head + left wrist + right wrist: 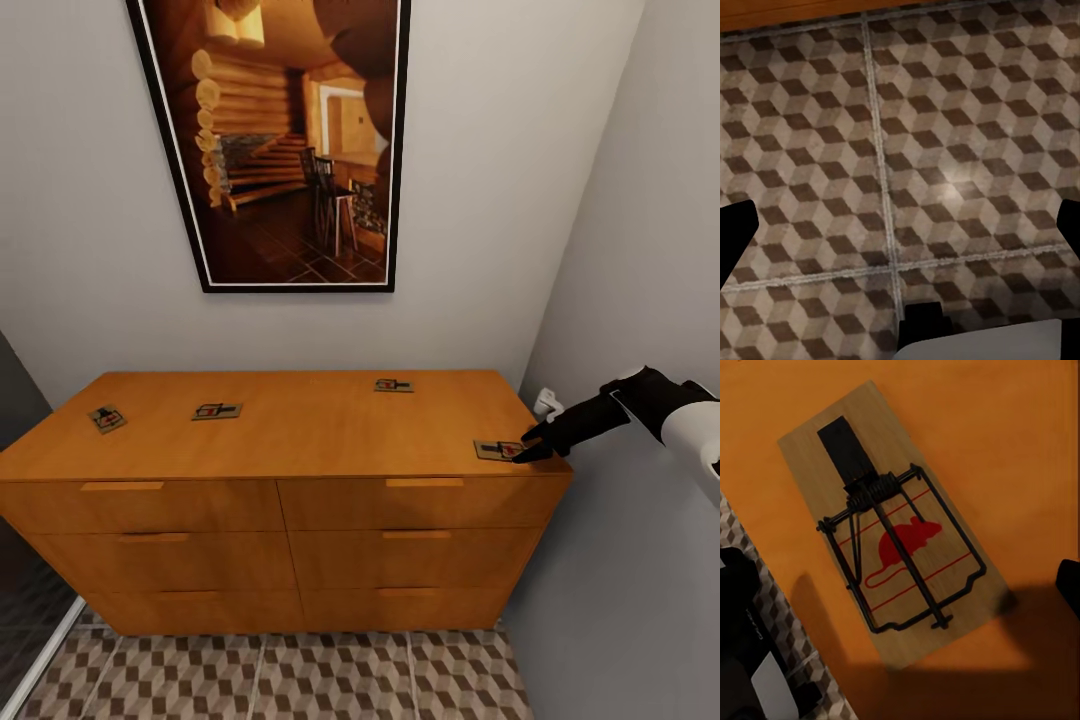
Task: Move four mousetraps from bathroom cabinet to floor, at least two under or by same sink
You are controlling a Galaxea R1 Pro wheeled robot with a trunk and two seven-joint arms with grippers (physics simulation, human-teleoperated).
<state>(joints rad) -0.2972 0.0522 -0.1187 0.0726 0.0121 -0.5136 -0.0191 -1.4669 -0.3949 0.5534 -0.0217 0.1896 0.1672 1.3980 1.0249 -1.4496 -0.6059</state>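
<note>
On cabinet (290, 425), mousetrap (497, 450) beneath right end effector (530, 447).

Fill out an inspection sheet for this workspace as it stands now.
Surface: cabinet top, orange-brown wood, six drawers shut.
Job's things: four mousetraps on the top: far left, left of centre, back right, front right corner; bathroom floor bears none.
Clutter: nothing seen.
Grippers: right end effector open above the front right trap; left end effector open over floor tiles.
Cables: nothing seen.
Surroundings: framed picture on the wall; small white fitting on the right wall.
</note>
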